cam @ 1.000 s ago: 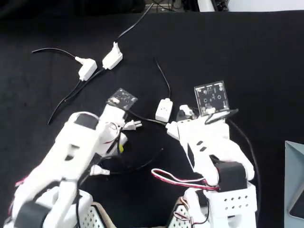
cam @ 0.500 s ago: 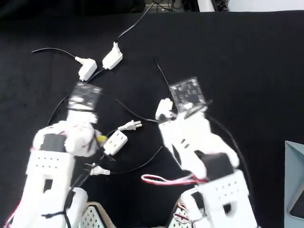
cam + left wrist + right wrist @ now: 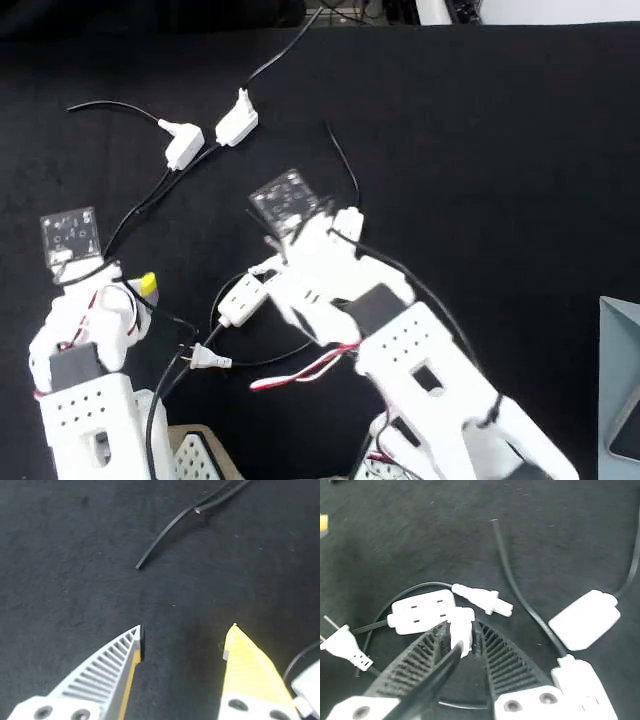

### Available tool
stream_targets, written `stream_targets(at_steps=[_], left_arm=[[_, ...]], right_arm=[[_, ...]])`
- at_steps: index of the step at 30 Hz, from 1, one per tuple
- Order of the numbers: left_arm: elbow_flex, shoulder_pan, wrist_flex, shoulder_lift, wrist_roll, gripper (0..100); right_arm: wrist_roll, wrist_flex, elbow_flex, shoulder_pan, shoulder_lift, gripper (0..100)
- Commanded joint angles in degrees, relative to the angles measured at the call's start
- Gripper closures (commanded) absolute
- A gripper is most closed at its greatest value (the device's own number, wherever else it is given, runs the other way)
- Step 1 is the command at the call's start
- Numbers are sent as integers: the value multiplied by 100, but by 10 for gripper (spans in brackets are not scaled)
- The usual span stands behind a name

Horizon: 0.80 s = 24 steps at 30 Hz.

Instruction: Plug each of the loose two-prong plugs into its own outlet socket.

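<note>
**Right gripper clamping a small white moulded plug**

The right gripper is pinching the plug's body, and a black cord is trailing back between its dark fingers. The plug is in the air above a white rectangular plastic outlet socket lying on the black cloth-covered table. A second white plug is lying just beside that socket. A third white two-prong plug is resting loose nearby. The left gripper is hovering with its jaws spread apart over the table, near a black cable end.

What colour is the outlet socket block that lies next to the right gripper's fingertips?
White. The outlet socket block shows best in the right wrist view.
</note>
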Motion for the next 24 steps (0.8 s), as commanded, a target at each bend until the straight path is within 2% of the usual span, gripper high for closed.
stream_targets(at_steps=[1,13,19,24], left_arm=[[110,-145,-105,-492,62,733],[295,-136,-97,-818,62,733],[295,-136,-97,-818,62,733],[295,-136,-97,-818,53,733]], right_arm=[[202,-334,-180,-334,541,986],[246,-396,-1042,-589,1859,986],[281,-1310,-725,-580,2070,986],[290,-1301,-681,-554,2176,986]])
